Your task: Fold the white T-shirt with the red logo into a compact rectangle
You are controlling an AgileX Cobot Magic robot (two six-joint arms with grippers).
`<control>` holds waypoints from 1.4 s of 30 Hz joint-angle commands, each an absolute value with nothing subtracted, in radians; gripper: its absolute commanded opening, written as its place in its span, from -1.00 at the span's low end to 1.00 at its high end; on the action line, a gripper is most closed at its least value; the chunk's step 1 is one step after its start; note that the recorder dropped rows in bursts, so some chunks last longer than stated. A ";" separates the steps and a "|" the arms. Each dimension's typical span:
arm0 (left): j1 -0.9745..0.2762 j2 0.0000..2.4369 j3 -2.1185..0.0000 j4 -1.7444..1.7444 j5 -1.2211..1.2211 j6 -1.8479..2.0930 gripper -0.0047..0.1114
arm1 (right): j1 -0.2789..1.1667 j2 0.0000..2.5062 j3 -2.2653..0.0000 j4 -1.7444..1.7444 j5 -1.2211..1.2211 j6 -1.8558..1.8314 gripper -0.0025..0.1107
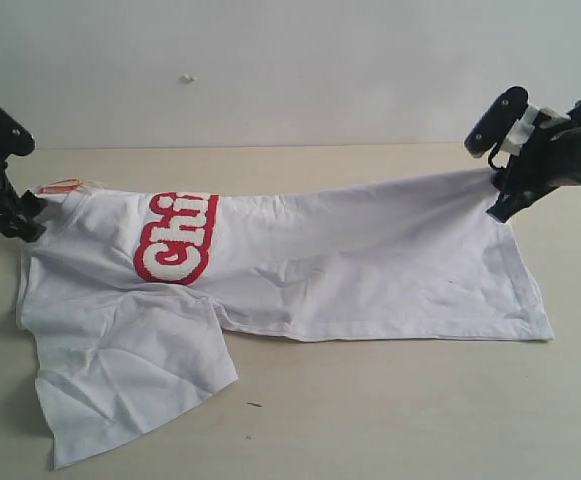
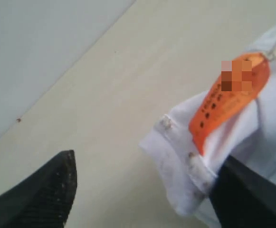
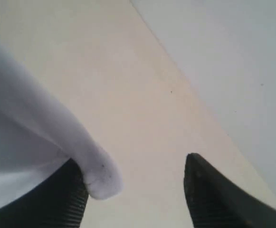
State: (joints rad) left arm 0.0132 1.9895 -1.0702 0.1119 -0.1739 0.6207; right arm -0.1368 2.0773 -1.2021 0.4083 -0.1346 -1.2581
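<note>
On the white T-shirt (image 1: 370, 260), a fold half hides the red logo (image 1: 175, 242)

Jaws parted on left claw (image 2: 147, 164) and right claw (image 3: 134, 164).

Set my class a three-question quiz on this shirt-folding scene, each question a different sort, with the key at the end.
1. True or false: the red logo on the white T-shirt shows in full.
2. The orange neck tag lies at the robot's which side? A left B right C neither
3. Fill in: the jaws of the left gripper and the right gripper both stand ___.
Key: 1 false, a fold hides part; 2 A; 3 open.
</note>
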 commanded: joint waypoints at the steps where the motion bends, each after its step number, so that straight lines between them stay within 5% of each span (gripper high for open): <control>1: 0.024 1.989 -1.127 0.099 -0.032 0.504 0.33 | -0.140 2.073 -1.253 0.406 -0.065 -1.121 0.01; 7: 0.038 1.989 -1.197 0.092 0.165 0.448 0.33 | -0.140 2.073 -1.320 0.418 0.059 -1.022 0.01; 28: 0.038 1.990 -1.259 -0.138 0.273 0.439 0.30 | -0.176 2.073 -1.326 0.513 0.084 -0.938 0.01; 42: 0.101 1.992 -1.294 -0.842 0.371 0.971 0.28 | -0.176 2.073 -1.326 0.519 0.074 -0.939 0.01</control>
